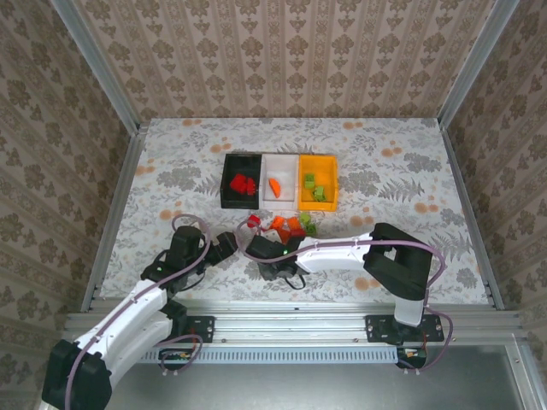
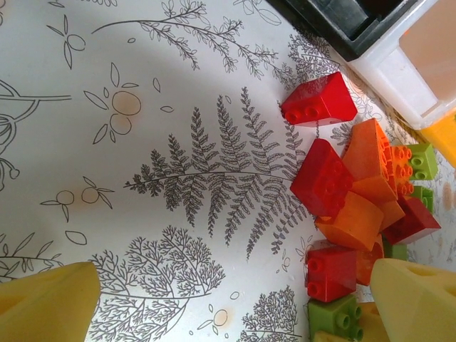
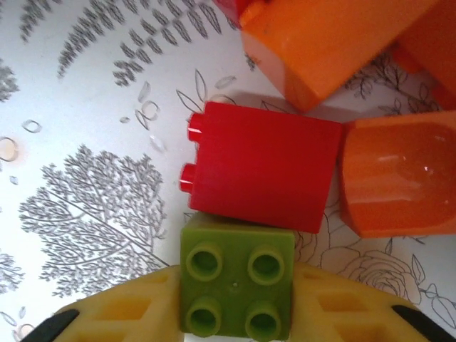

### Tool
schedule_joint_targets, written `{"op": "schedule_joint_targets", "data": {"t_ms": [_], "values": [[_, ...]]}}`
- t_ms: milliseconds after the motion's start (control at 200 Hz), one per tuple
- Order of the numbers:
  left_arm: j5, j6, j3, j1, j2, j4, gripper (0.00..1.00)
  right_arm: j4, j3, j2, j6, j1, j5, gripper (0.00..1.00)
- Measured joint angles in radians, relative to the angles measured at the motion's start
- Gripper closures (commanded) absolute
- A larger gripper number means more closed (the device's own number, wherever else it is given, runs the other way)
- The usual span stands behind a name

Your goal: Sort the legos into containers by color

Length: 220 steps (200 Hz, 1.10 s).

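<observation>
My right gripper (image 3: 237, 308) is shut on a light green lego (image 3: 235, 256), studs facing the camera, at the near end of the loose pile (image 1: 282, 227). A red lego (image 3: 263, 171) touches its far side, and orange legos (image 3: 399, 174) lie just beyond. My left gripper (image 2: 235, 285) hovers open over bare table left of the pile, with a red lego (image 2: 331, 269) beside its right finger (image 2: 417, 303). The black container (image 1: 226, 184) holds red legos, the white container (image 1: 282, 166) holds an orange piece, and the orange-yellow container (image 1: 335, 184) holds green ones.
The joined containers stand at mid-table beyond the pile; their near corner shows in the left wrist view (image 2: 399, 71). A lone red lego (image 2: 319, 100) lies between the pile and the black container. Patterned walls close in the table on three sides.
</observation>
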Motion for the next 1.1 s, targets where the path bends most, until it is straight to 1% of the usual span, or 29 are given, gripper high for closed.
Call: {"op": "schedule_joint_targets", "data": {"t_ms": [165,275,370,435,505,590,655,755,830,930,1100], "values": [[0.002,0.0,0.0,0.0,0.017,0.01,0.0,-0.017,0.004,-0.007,-0.002,0.03,0.041,0.71],[-0.002,0.0,0.0,-0.011,0.035,0.022,0.0,-0.05,-0.012,-0.072,-0.002,0.063,0.073,0.72],[-0.017,-0.003,0.004,-0.057,0.077,0.049,0.0,-0.102,-0.028,-0.173,-0.013,0.072,0.11,0.71],[-0.028,-0.004,0.018,-0.103,0.139,0.078,0.0,-0.132,-0.028,-0.24,-0.043,0.046,0.139,0.71],[-0.031,-0.004,0.054,-0.156,0.243,0.114,0.0,-0.141,-0.028,-0.303,-0.091,-0.031,0.162,0.7],[-0.018,-0.001,0.135,-0.209,0.418,0.153,0.0,-0.135,-0.021,-0.339,-0.164,-0.192,0.17,0.7],[-0.03,0.004,0.208,-0.239,0.533,0.148,0.0,-0.128,0.006,-0.323,-0.217,-0.315,0.164,0.7],[-0.077,0.0,0.243,-0.269,0.584,0.123,0.0,-0.115,0.088,-0.243,-0.286,-0.469,0.142,0.7],[-0.104,-0.004,0.244,-0.284,0.586,0.123,0.0,-0.103,0.159,-0.158,-0.327,-0.54,0.112,0.7],[-0.12,-0.005,0.244,-0.293,0.583,0.122,0.0,-0.088,0.241,-0.047,-0.376,-0.603,0.075,0.7],[-0.127,-0.004,0.243,-0.297,0.57,0.119,0.0,-0.089,0.365,0.096,-0.432,-0.647,0.037,0.69]]}}
